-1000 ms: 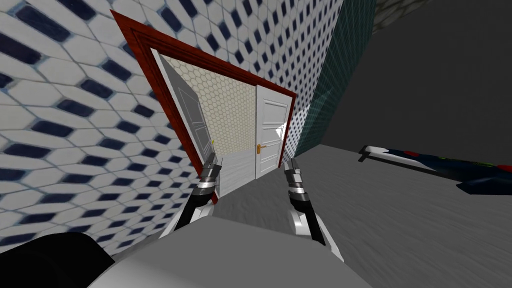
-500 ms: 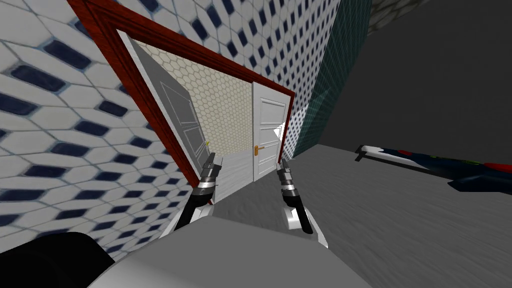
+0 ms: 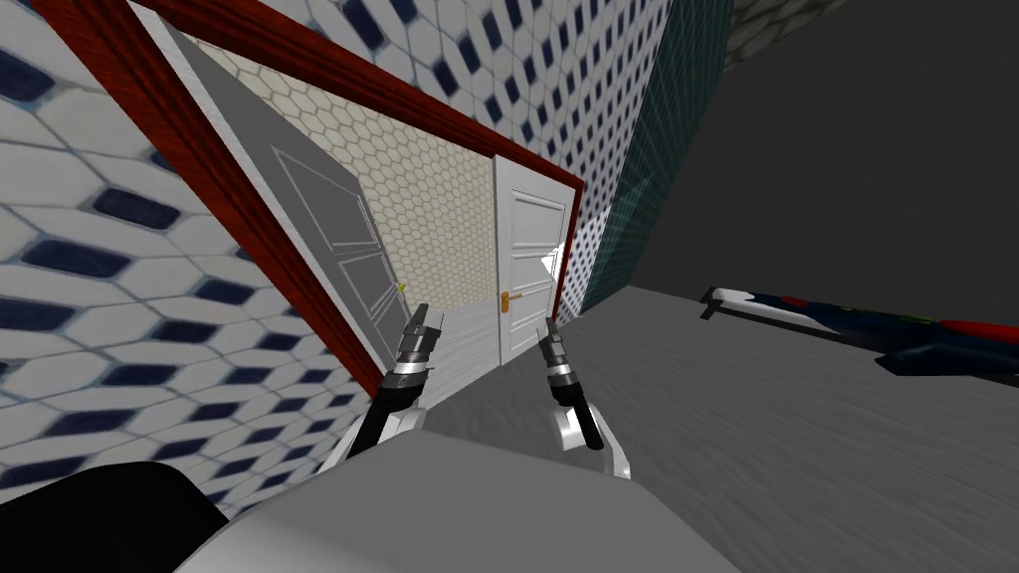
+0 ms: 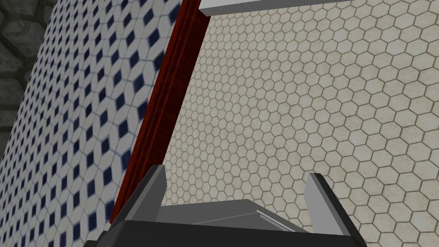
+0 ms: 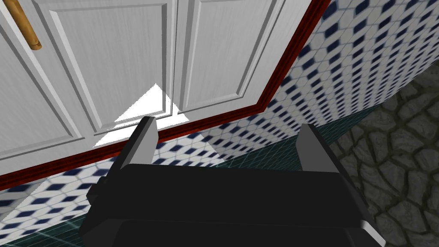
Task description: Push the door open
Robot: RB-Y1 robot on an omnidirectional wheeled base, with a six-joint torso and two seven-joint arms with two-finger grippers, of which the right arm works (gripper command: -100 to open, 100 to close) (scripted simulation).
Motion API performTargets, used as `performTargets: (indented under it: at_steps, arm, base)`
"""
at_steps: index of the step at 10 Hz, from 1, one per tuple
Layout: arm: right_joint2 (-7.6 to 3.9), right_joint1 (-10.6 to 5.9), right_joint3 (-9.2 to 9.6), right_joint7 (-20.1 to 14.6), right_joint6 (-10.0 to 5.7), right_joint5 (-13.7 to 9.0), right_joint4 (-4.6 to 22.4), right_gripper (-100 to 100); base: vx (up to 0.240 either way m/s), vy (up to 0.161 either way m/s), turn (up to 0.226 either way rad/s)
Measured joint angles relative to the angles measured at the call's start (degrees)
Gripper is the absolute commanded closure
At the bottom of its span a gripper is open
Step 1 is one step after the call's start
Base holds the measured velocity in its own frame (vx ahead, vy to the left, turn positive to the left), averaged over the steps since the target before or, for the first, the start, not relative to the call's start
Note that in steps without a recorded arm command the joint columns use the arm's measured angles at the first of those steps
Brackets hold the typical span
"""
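Observation:
A double door sits in a dark red frame point(image 3: 249, 214) in a blue-and-white tiled wall. Its left leaf point(image 3: 333, 249), grey in shade, stands swung inward. The right leaf point(image 3: 527, 269) is white, closed, and carries a brass handle point(image 3: 509, 298). Through the gap shows a beige hexagon-tiled wall point(image 3: 428, 199). My left gripper point(image 3: 423, 316) is open at the gap beside the left leaf, facing that beige wall point(image 4: 300, 107) and the red frame point(image 4: 171, 98). My right gripper point(image 3: 549, 328) is open in front of the right leaf point(image 5: 120, 64), short of it, near its handle point(image 5: 23, 25).
A teal wall point(image 3: 637, 189) meets the tiled wall right of the door. On the grey floor point(image 3: 756, 428) to the right lies a long dark blue, white and red object point(image 3: 896, 333). The tiled wall point(image 3: 119, 298) runs close along my left.
I have moved closer to the doorway, so the frame and open left leaf loom larger. My right gripper has shifted left toward the middle; the left one keeps its place.

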Motion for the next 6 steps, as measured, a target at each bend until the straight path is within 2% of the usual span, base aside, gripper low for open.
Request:
performTargets:
  at_steps: [2, 3, 4, 5, 6]
  arm:
    - [0.00, -1.61, 1.35, -0.49, 0.53, -0.07, 2.26, -100]
    - [0.18, -1.91, 2.29, -0.54, 0.87, 0.03, 2.94, -100]
    - [0.03, -2.75, 2.89, -0.83, 0.61, -0.08, 4.67, -100]
    - [-0.11, -4.45, 3.69, -1.39, 0.79, -0.27, 6.82, -100]
    - [-0.06, -5.30, 4.65, -1.72, 1.26, -0.28, 8.01, -100]
  base:
    - [0.090, -0.025, -0.043]
    - [0.095, -0.033, -0.031]
    - [0.128, -0.045, -0.069]
    - [0.160, -0.029, -0.043]
    - [0.177, -0.043, -0.066]
